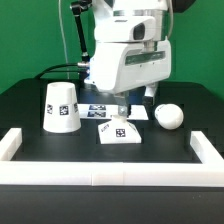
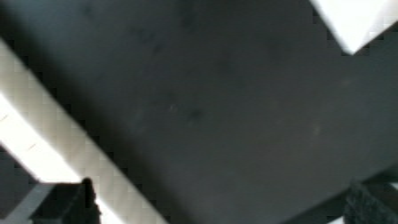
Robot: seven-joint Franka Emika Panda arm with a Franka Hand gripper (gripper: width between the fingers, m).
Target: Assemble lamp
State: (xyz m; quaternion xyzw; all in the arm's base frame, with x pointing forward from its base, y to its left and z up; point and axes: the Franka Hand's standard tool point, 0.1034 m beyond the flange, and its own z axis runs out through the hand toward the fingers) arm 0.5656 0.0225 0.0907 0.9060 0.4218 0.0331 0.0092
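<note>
The white cone-shaped shade (image 1: 60,107) stands on the black table at the exterior view's left. The low flat base block (image 1: 119,132) lies in the middle near the front. The ball-shaped bulb (image 1: 168,116) rests at the exterior view's right. My gripper (image 1: 120,104) hangs just above and behind the base block, touching nothing. In the wrist view my gripper (image 2: 214,192) is open: its dark fingertips (image 2: 57,198) stand far apart with black table and part of the white rail between them. A white corner (image 2: 366,20) shows at the wrist view's edge; I cannot tell which part it is.
The marker board (image 1: 96,110) lies flat behind the base block. The long white rail edging (image 1: 100,171) runs along the table's front and up both sides, and also crosses the wrist view (image 2: 54,120). A green wall stands behind.
</note>
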